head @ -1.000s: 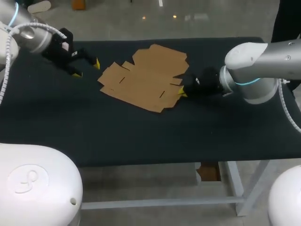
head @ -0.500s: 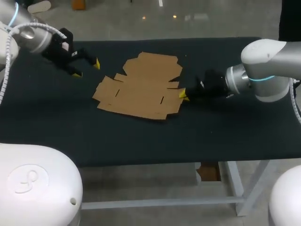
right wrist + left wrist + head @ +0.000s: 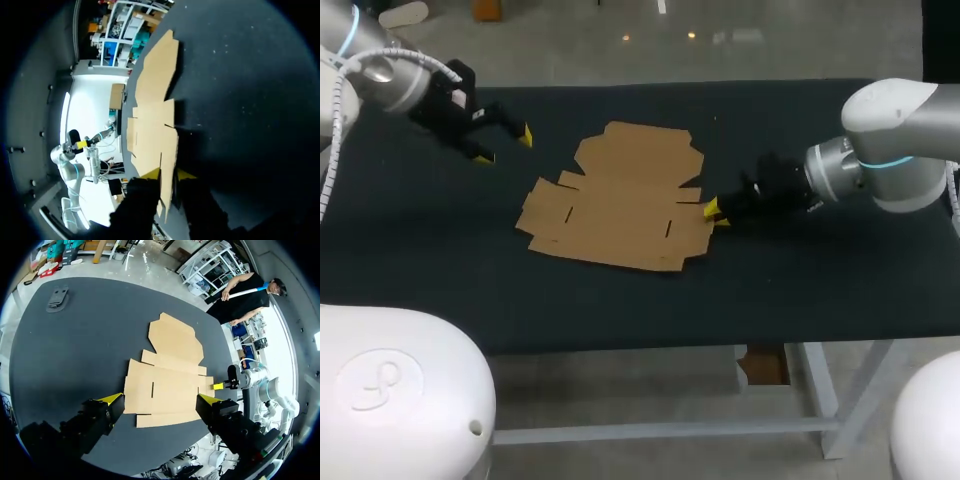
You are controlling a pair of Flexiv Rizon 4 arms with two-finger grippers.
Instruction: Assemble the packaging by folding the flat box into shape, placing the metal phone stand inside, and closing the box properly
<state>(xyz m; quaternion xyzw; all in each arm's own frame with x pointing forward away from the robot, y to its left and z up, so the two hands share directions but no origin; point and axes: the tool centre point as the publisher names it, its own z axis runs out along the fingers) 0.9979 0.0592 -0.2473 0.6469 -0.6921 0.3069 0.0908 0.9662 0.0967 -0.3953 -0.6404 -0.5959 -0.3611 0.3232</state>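
Cardboard first: the flat brown cardboard box blank (image 3: 617, 205) lies unfolded on the dark table top (image 3: 570, 300), roughly mid-table, all flaps splayed out. My right gripper (image 3: 714, 211) sits low at its right-hand edge with the 2 yellow tips close together. In the right wrist view a flap edge runs between them, but the gripper is opening, so I read it as letting go of the cardboard.

My left gripper (image 3: 504, 144) hangs above the table's far left part, well apart from the blank, fingers spread wide and holding nothing. Looks like it's parked there so it doesn't get in the way.

The small flat grey piece (image 3: 57, 296) near a table corner, well apart from the blank, is I think the metal phone stand, set outside the folding zone.

No fold is made yet, so we're right at the start. Next job as I see it: raise the side walls without creasing that thin flap.
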